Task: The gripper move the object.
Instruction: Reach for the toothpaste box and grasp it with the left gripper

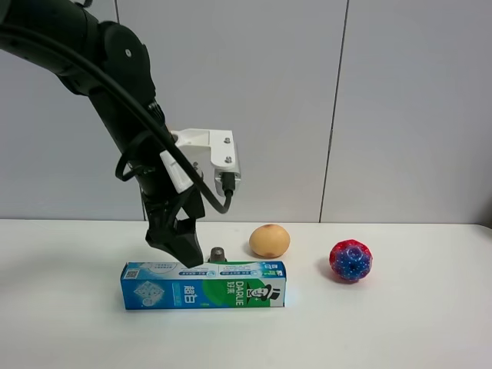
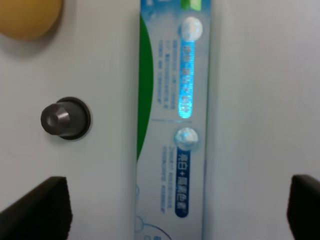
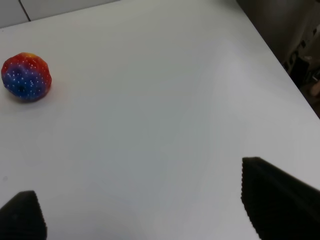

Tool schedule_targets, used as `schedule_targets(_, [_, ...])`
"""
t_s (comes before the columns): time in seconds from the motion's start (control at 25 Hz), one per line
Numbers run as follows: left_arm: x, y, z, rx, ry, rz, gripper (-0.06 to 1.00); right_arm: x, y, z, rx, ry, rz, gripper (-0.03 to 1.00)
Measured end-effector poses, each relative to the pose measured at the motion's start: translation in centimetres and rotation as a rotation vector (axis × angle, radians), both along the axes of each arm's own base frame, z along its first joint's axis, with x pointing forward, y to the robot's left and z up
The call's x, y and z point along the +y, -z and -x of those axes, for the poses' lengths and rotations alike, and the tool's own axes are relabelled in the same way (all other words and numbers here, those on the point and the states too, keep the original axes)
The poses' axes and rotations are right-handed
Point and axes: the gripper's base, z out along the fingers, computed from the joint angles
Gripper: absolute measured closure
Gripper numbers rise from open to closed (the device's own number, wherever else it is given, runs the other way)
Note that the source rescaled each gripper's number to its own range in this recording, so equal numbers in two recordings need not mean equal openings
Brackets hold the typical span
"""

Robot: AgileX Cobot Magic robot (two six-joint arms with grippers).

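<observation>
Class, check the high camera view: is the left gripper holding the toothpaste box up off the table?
No, the toothpaste box lies flat on the table, and the left gripper stands open above its middle.

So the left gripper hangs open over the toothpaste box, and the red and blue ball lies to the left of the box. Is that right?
Not quite. The red and blue ball lies to the right of the toothpaste box, beyond the orange fruit, as the exterior high view shows. The left gripper does hang open over the box.
</observation>
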Motion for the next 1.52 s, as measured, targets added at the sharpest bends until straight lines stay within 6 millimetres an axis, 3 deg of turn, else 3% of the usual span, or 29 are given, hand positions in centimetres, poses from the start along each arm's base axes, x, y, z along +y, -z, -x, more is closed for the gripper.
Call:
schedule_targets(0.16, [-0.4,2.8,-1.0,0.0,-0.005,-0.016,-0.06,0.0,0.0,0.0,0.0,0.0,0.0,-0.03])
schedule_targets(0.6, [-0.8,7.2,-1.9,0.027,-0.001,-0.052,-0.06,0.0,0.0,0.0,0.0,0.0,0.0,-0.03])
schedule_targets(1.28, [-0.8,9.9,-2.0,0.069,-0.003,-0.08,-0.04,0.0,0.0,0.0,0.0,0.0,0.0,-0.03])
schedule_targets(1.36, [-0.8,9.9,-2.0,0.068,-0.003,-0.079,0.07,0.0,0.0,0.0,0.0,0.0,0.0,-0.03])
schedule_targets(1.52, [-0.9,9.9,-2.0,0.063,-0.005,-0.077,0.64,0.0,0.0,0.0,0.0,0.0,0.0,-0.03])
